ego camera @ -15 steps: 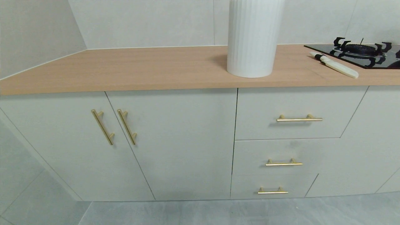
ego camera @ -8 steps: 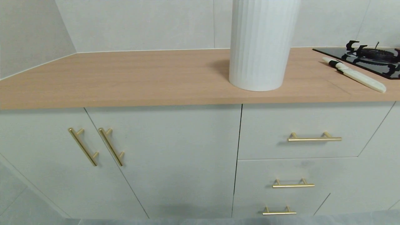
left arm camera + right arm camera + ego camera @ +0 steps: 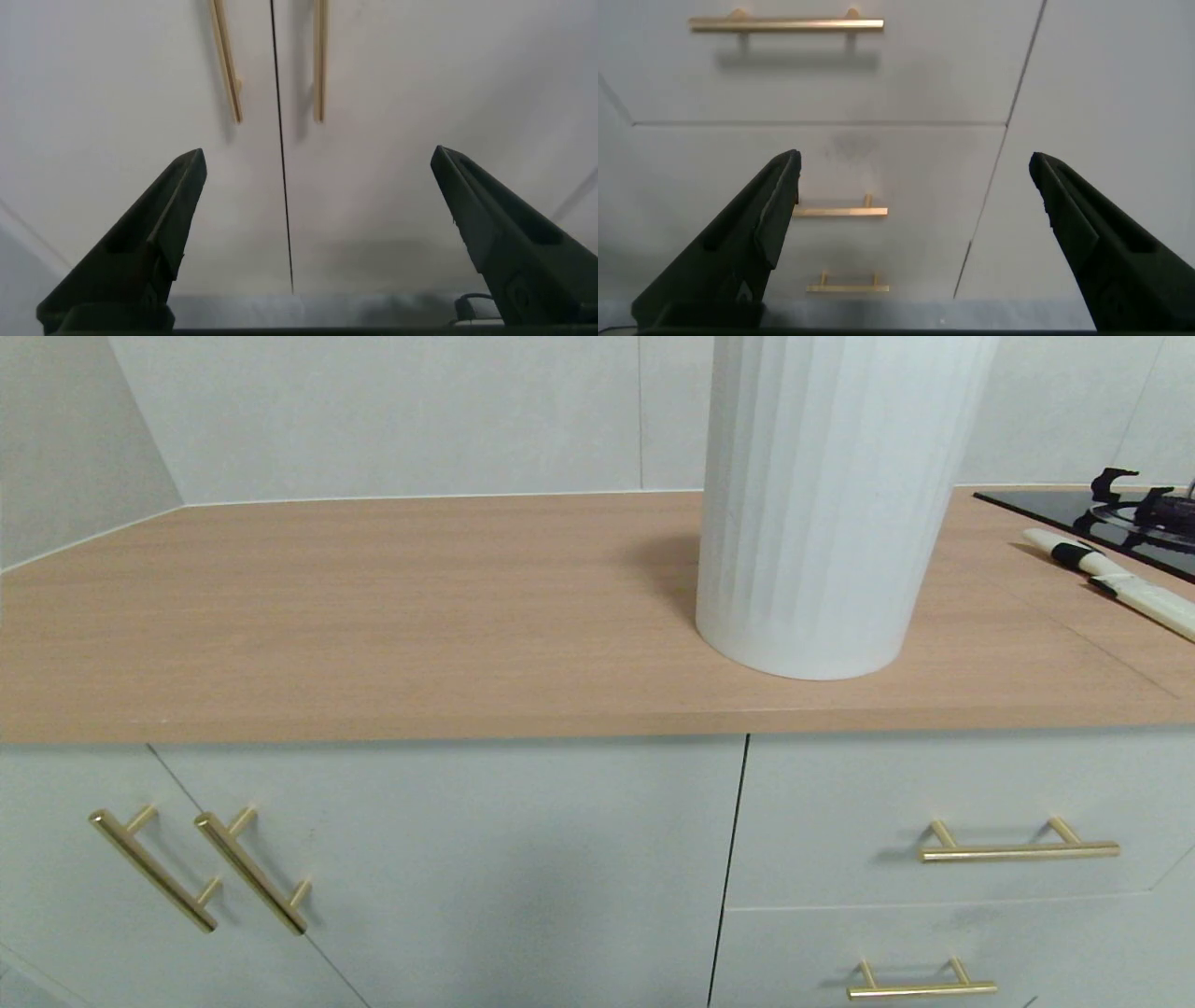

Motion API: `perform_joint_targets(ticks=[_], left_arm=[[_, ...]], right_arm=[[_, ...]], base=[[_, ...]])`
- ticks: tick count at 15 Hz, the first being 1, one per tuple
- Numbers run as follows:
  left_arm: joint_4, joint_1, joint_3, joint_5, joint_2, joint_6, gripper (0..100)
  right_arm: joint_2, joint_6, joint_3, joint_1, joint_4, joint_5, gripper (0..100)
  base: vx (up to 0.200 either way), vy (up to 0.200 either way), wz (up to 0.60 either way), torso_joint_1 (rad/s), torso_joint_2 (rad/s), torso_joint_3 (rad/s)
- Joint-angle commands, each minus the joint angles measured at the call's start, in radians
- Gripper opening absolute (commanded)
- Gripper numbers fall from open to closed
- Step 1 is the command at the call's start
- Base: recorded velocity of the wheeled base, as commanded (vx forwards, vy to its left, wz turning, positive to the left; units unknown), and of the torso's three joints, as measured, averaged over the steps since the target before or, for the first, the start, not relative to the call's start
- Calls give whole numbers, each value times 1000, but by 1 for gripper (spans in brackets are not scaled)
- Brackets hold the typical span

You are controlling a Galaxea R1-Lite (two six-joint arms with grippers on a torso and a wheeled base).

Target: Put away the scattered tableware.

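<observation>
Knife (image 3: 1134,595) with a cream blade and a cream handle with a black band lies flat at the right end of the counter (image 3: 373,616). It lies diagonally, just beside the near edge of the black gas hob (image 3: 1032,506), and it runs out of the head view on the right. A tall white ribbed container (image 3: 822,504) stands upright on the counter, right of the middle and near the front edge, well apart from the knife.

Both arms are low, in front of the cabinet. The left gripper (image 3: 318,163) has its fingers spread wide and holds nothing; it faces the two cabinet doors (image 3: 374,187) with their brass handles (image 3: 227,65). The right gripper (image 3: 915,163) is also spread wide and empty, facing the drawers (image 3: 878,149) under the right part of the counter.
</observation>
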Motion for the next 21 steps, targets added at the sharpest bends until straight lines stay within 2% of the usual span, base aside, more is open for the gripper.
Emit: perform_joint_targets(ticks=[1,7,18,21], left_arm=[[0,0,0,1,0,0,100],[0,0,0,1,2,0,100],[-1,0,0,1,2,0,100],[-1,0,0,1,2,0,100]], right_arm=[[2,0,0,0,0,0,100],[2,0,0,0,0,0,100],[2,0,0,0,0,0,100],[0,0,0,0,0,0,100]], base=[[0,0,0,0,0,0],[0,0,0,0,0,0],[0,-200,0,2,3,2],[0,0,0,0,0,0]])
